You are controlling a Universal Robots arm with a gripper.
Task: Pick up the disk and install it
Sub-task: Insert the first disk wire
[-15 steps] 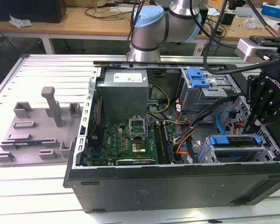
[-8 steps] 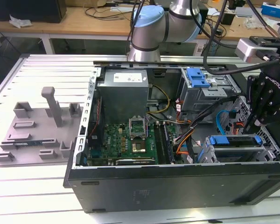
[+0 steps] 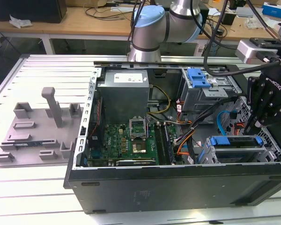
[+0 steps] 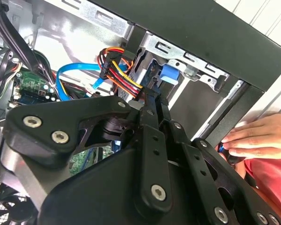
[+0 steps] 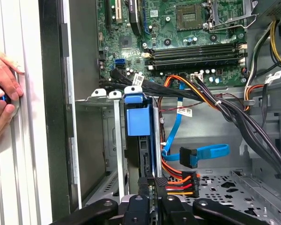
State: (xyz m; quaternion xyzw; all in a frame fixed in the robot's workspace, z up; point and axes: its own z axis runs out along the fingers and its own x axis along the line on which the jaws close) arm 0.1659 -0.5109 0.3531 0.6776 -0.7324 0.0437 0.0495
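Seemingly the job is nearly done: the disk (image 5: 137, 117) stands edge-on inside the drive cage (image 5: 110, 154) of the open computer case (image 3: 178, 187), with the gripper (image 5: 153, 182), fingers drawn narrowly together, at its near end, apparently seating it.

Bright even light, soft shadows, faint glare

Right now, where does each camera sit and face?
Exterior view: off the arm, looks down into the open computer case; arm and gripper show.
First wrist view: on the wrist, looks past the gripper at the disk.
Second wrist view: on the wrist, looks over the gripper into the case.
Both wrist views share a person's hand.
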